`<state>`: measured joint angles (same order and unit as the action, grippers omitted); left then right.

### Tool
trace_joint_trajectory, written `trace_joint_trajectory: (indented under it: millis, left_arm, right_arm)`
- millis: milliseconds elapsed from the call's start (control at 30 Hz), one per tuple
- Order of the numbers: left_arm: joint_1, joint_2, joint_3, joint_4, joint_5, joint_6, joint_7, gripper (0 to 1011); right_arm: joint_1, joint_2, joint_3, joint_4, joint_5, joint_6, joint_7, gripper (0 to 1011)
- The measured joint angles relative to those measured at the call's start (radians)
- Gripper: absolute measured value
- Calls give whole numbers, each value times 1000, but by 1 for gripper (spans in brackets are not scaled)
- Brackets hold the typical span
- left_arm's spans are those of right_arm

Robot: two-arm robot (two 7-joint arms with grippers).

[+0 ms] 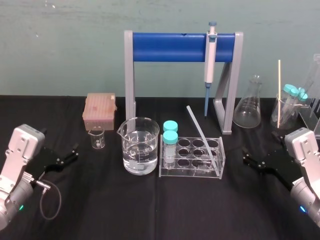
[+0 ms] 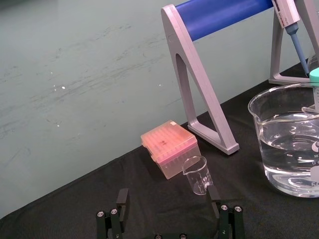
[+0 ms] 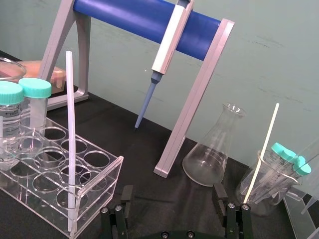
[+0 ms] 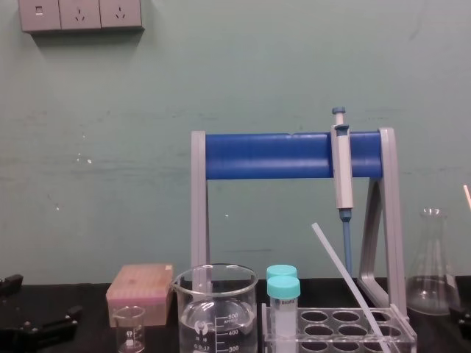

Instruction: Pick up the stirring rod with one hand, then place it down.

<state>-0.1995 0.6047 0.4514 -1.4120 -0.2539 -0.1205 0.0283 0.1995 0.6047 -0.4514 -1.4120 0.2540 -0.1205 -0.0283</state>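
Basically at step zero; can see the stirring rod (image 1: pixel 201 136) propped at a slant in the clear tube rack (image 1: pixel 192 174), lower end down in a front well at the rack's right end, upper end tilted up and back toward the blue stand (image 1: pixel 170 47); touches nothing but the rack, as far as can be told; sits right of the two teal-capped tubes (image 1: pixel 170 137), with the water beaker (image 1: pixel 140 150) beyond those. Have the right end effector (image 1: pixel 248 157) low over the counter (image 1: pixel 150 215) to the right of the rack, with jaws spread wide, gripping nothing, well apart from the rod; likewise the left end effector (image 1: pixel 71 152), wide open and empty, out left near the small beaker (image 1: pixel 97 137). Counts as nothing done: grasp, lift and set-down all left. Would guess the right side as the nearer reach; needs a pinch on the bare upper shaft, then a lift along the slant to clear the well without tipping the rack.
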Motion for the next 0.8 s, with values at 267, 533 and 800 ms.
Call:
trace_joint_trajectory:
  millis: [267, 533, 800]
  left_arm:
    - [0, 0, 0, 0, 0, 0, 0, 1000]
    - [0, 0, 0, 0, 0, 0, 0, 1000]
    - [0, 0, 0, 0, 0, 0, 0, 1000]
  right_arm:
    - [-4, 8, 15, -6, 12, -37, 58, 1003]
    - [39, 7, 36, 18, 60, -115, 189, 1003]
    - [140, -18, 23, 97, 116, -153, 377, 1003]
